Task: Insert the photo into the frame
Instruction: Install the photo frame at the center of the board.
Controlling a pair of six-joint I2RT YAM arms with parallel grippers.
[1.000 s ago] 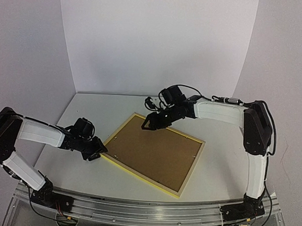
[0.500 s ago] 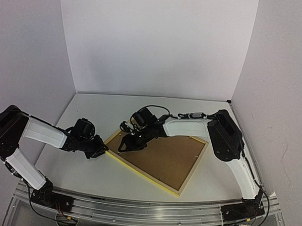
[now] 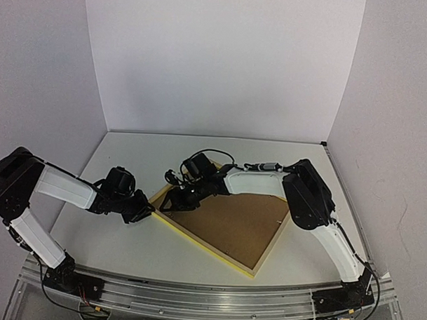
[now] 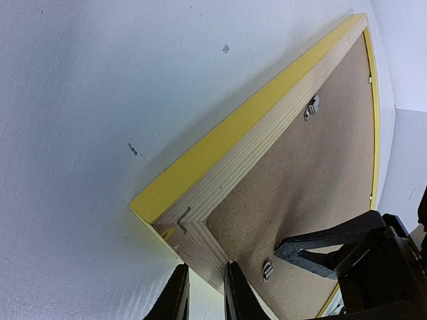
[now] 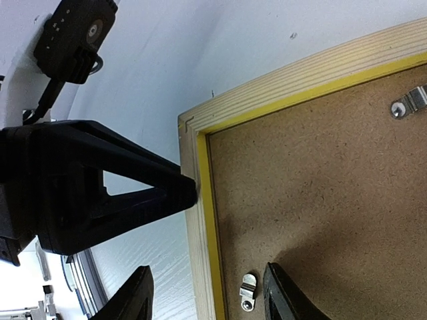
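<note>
Along the near edge of the white table runs one metal rail, and from it rise two white-and-black arms, one at each end; between them, just beyond the rail, lies the large rectangular picture frame with thin yellow wooden edges, face down and turned at an angle, one corner toward the rail and one toward the left arm.

Inside the frame sits a single flat brown fibreboard backing sheet, filling the opening from rail to rail; whether the print lies beneath it cannot be told, for the board covers everything under it.

At the frame's left corner the left gripper comes in low over the table; its wrist view shows its two black fingers drawn close together with the pale layered-wood side of the frame running in between them, closing on that side just past the corner.

A little farther in, the right gripper hangs over the same corner from the far side; its two fingers stand well apart, one over the bare table beside the frame and one over the board, holding nothing.

Small silver metal turn-clips are screwed to the board's margin; two show in each wrist view, one of them lying between the spread right fingers.

Farthest back stands one plain white wall.
</note>
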